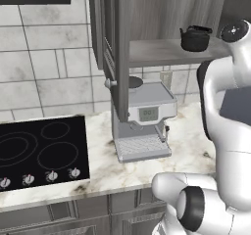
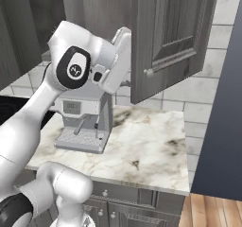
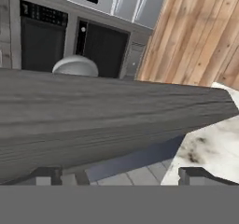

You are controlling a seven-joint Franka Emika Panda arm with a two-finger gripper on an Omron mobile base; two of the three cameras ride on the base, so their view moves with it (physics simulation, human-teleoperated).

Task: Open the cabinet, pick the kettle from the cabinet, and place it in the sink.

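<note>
Both cabinet (image 1: 117, 58) doors stand open; the kettle (image 1: 195, 38) sits on the inner shelf (image 1: 162, 52), at two o'clock from the coffee machine (image 1: 144, 121). Gripper (image 3: 116, 174) fingers are spread, grasping nothing — the operator pushes the right door (image 2: 170, 37) wider open from its inner side.

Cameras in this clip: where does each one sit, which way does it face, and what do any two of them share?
Left base view: behind the arm's left, facing the open cabinet with the kettle on its shelf; white arm at right.
Right base view: behind the arm's right, facing the cabinet door; arm at left.
Hand view: on the hand, close against the door's edge and knob; open gripper tips at bottom.
Both base views share the coffee machine and marble counter.
</note>
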